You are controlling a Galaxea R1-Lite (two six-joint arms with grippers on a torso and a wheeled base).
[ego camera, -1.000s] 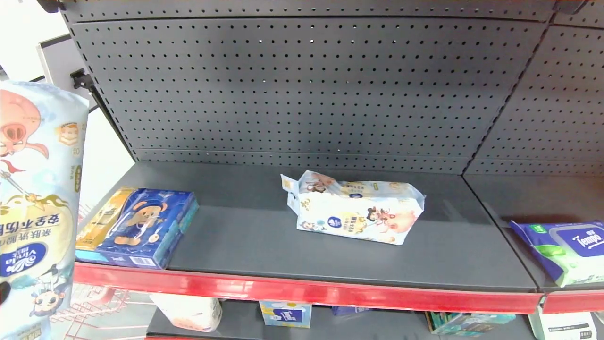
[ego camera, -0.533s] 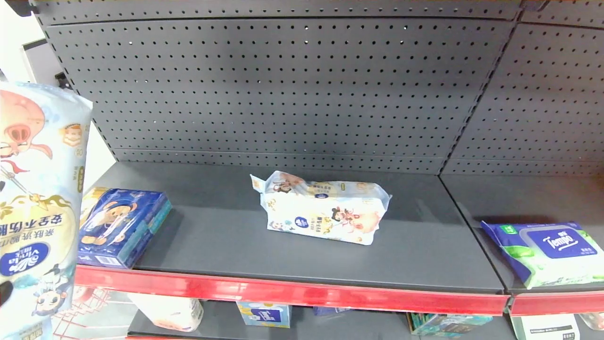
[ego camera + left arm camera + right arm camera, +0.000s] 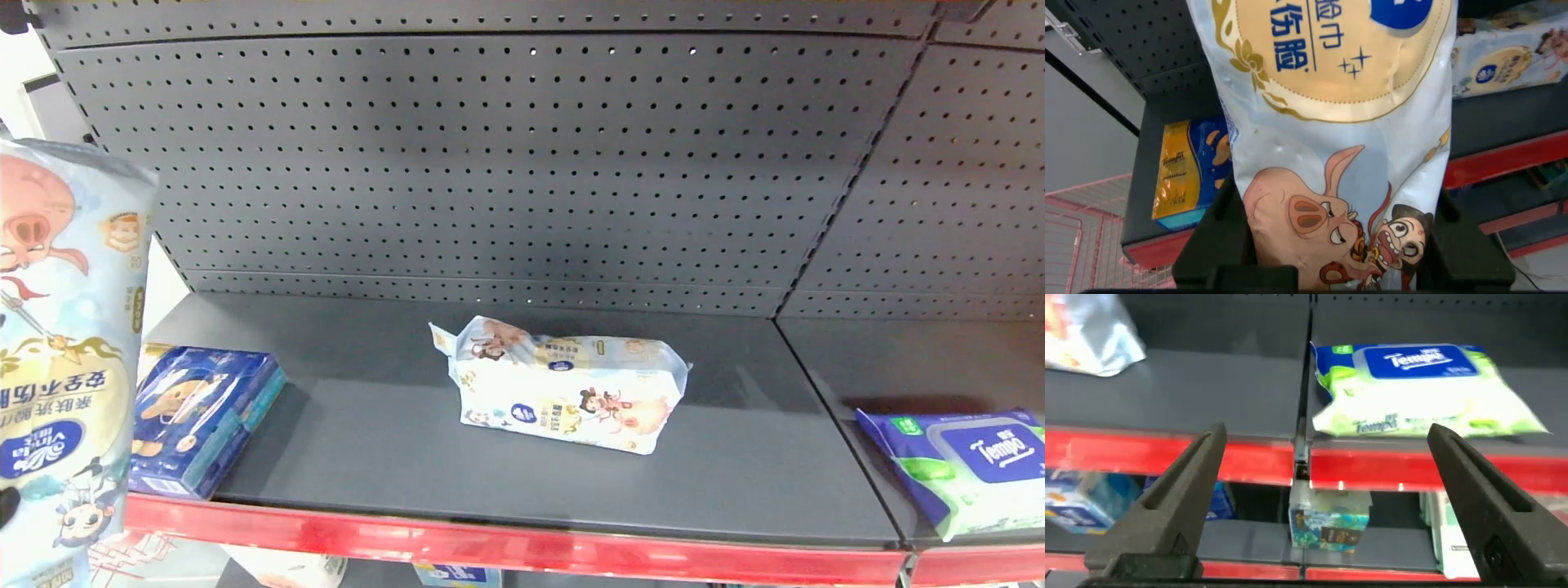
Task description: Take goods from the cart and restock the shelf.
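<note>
Head view has shifted; left pincer (image 3: pixel 1341 233) clenches the tissue pack (image 3: pixel 1331 106), right pincer (image 3: pixel 1327 437) gapes.

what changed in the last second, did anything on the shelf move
Only the camera shifted; nothing moved against the dark grey metal shelf. The left gripper still holds the tall pale blue cartoon-printed tissue pack. The white cartoon-printed tissue pack mid-shelf, the blue bear-printed box at its left end and the green-and-blue wipes pack in the right bay stayed put.

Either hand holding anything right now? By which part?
Left hand holds the cartoon-print tissue pack, fingers clamped on its two opposite sides near one end. Right hand is open and empty.
</note>
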